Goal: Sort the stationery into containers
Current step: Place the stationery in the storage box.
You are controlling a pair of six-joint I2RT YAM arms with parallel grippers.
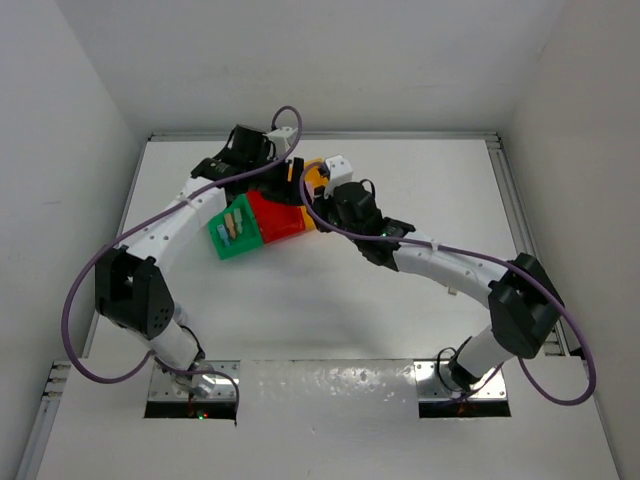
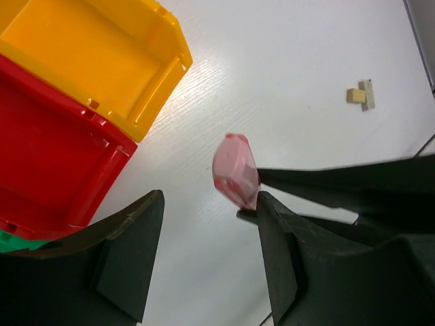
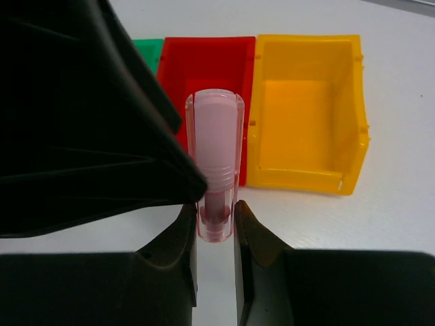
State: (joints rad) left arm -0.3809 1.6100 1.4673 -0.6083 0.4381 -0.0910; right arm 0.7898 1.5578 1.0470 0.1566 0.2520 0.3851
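Note:
My right gripper (image 3: 216, 210) is shut on a pale pink translucent round piece (image 3: 216, 156), held upright above the white table just in front of the bins. The same piece shows in the left wrist view (image 2: 236, 170), pinched by the right gripper's black fingers (image 2: 340, 183). My left gripper (image 2: 209, 197) is open and empty, and its right finger almost touches the piece. The green bin (image 1: 233, 232), red bin (image 1: 278, 218) and yellow-orange bin (image 3: 309, 109) stand joined in a row. Short sticks (image 1: 235, 224) lie in the green bin. The red bin (image 3: 204, 68) and the yellow-orange bin look empty.
A small beige block (image 2: 356, 96) lies on the table next to a small grey piece (image 2: 368, 95), far from the bins. Both arms meet over the back middle of the table (image 1: 330, 320), and the left gripper's finger (image 3: 88, 136) crowds the right wrist view.

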